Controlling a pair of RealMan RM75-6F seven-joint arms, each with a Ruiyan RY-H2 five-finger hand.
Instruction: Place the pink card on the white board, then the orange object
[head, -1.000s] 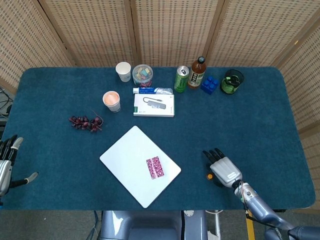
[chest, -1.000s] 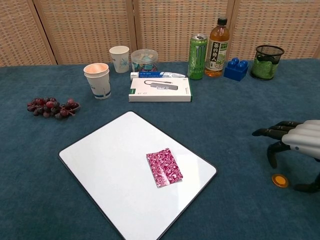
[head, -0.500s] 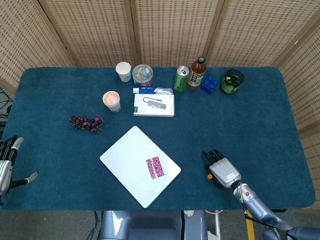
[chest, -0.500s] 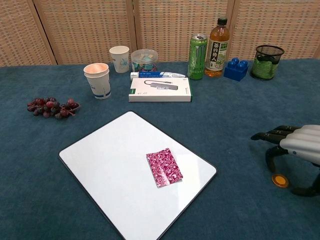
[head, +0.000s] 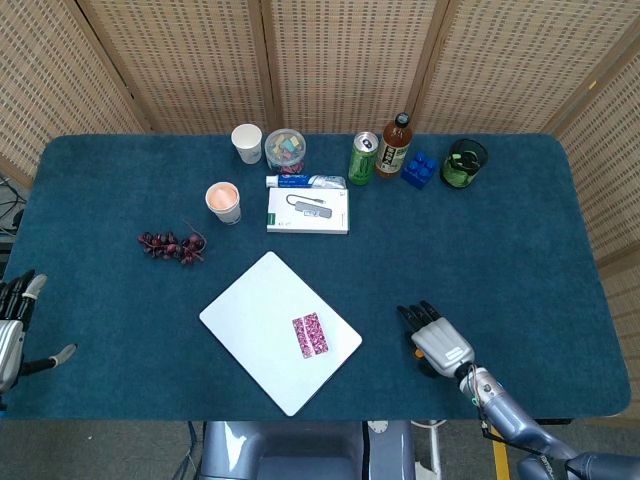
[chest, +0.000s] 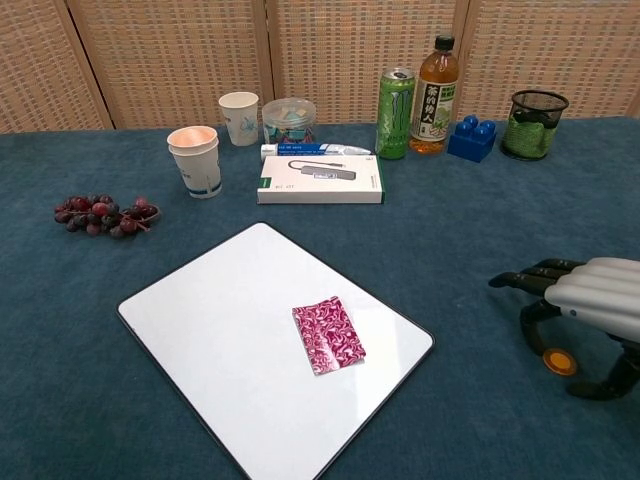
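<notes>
Head view, done: the pink card (head: 310, 335) lies flat on the white board (head: 260, 305), well to the left of the right robot hand (head: 436, 341); the first half of the task looks complete.
Head view, left to do: the orange object (head: 418, 352) sits on the counter (head: 500, 240), not on the board. Only a sliver of it shows at the left edge of the right robot hand, which arches over it.
Head view, left robot hand (head: 12, 325): at the far left edge of the counter, well away from the board, fingers apart, holding nothing.
Head view, surface and room: dark blue carpet-like cover on the counter; woven wicker screens stand behind it. Beyond the right robot hand, at the far edge, is a row of cups, a can, a bottle and a mesh pot.

Chest view, right robot hand (chest: 585, 310): fingers curved down and spread around the small orange disc; whether any finger touches it I cannot tell, and the disc seems to rest on the cover, so I judge it not yet grasped.
Chest view, card: on the board, near its right corner, to the left of the right robot hand.
Chest view, surface: grapes (chest: 103, 214) and a white box (chest: 320, 180) lie beyond the board, far from both robot hands.
</notes>
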